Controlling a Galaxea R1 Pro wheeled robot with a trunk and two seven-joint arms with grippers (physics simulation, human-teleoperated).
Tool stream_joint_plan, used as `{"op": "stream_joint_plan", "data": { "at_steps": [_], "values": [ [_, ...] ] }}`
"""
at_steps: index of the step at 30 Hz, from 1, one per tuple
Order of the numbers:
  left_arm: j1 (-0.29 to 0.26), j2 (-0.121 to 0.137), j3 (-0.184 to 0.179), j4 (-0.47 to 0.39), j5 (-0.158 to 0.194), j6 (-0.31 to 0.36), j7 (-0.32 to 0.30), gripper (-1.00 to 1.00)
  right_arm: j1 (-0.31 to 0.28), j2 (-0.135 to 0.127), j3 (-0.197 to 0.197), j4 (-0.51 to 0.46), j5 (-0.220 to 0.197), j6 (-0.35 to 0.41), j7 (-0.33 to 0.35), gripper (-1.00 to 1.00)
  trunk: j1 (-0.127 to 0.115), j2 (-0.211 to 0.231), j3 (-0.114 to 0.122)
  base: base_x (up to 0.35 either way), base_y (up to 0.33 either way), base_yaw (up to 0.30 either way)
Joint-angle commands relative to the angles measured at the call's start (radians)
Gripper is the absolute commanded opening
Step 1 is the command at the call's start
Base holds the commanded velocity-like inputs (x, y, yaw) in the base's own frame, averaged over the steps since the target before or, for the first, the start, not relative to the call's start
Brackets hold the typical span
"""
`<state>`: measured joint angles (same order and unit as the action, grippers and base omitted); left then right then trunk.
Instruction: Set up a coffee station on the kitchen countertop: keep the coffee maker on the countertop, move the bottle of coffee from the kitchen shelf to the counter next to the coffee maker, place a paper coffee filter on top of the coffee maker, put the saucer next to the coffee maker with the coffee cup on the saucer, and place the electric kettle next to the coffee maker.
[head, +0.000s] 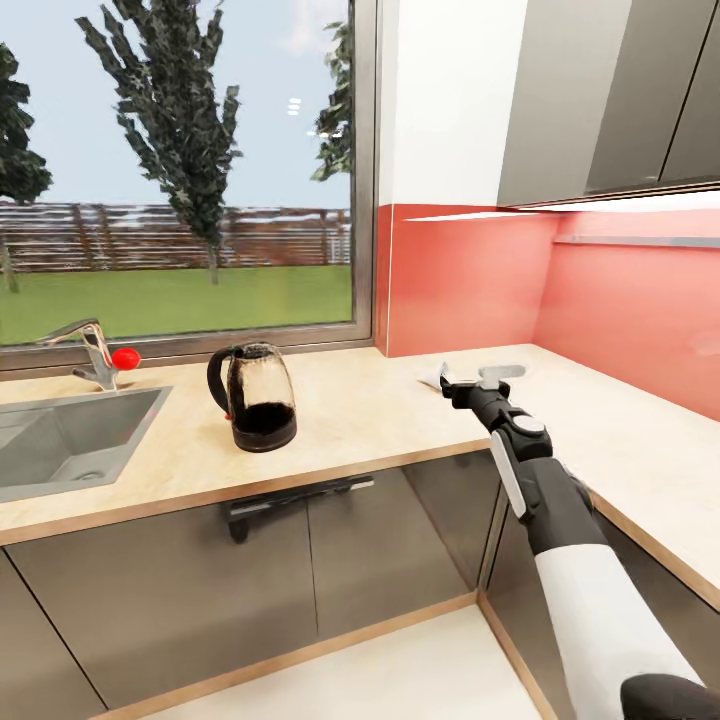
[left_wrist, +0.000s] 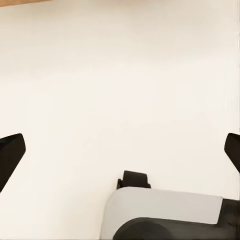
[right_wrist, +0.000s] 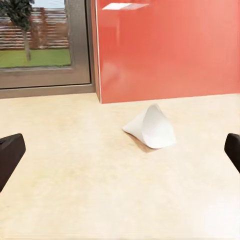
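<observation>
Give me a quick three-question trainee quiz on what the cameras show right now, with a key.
1. True or false: the small white paper cone filter is lying on the light wooden countertop in front of the red backsplash.
2. Which is closer to the steel sink: A) the rounded glass kettle with black handle, or B) the paper cone filter?
3. Fill in: the right end effector reaches toward the filter with its fingers ____.

Key
1. True; it rests on its side on the worktop, and nothing grips it.
2. A; the kettle stands just beside the sink, the filter lies toward the corner.
3. Open; in the right wrist view the fingertips sit wide apart, short of the filter.
</observation>
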<state>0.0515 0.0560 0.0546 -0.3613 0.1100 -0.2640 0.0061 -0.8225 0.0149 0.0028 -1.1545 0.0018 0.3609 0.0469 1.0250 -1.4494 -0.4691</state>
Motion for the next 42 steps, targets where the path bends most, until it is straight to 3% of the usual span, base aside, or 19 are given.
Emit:
{"op": "stream_joint_plan", "data": {
  "at_steps": [1, 36, 42],
  "values": [
    [0.001, -0.001, -0.002, -0.002, 0.010, -0.001, 0.001, 1.00, -0.002, 0.000, -0.001, 0.010, 0.000, -0.002, 0.003, 1.00, 0.000, -0.001, -0.001, 0.000, 0.000, 0.000],
    [0.001, -0.007, 0.002, -0.001, 0.011, -0.001, 0.005, 1.00, -0.002, 0.006, 0.004, 0.232, -0.007, -0.043, 0.007, 1.00, 0.000, -0.001, -0.001, 0.096, -0.073, 0.000],
    [0.001, -0.007, 0.002, -0.001, 0.011, -0.001, 0.005, 1.00, -0.001, 0.008, 0.005, 0.257, -0.008, -0.084, 0.070, 1.00, 0.000, -0.001, -0.001, 0.003, -0.002, 0.000]
  ]
}}
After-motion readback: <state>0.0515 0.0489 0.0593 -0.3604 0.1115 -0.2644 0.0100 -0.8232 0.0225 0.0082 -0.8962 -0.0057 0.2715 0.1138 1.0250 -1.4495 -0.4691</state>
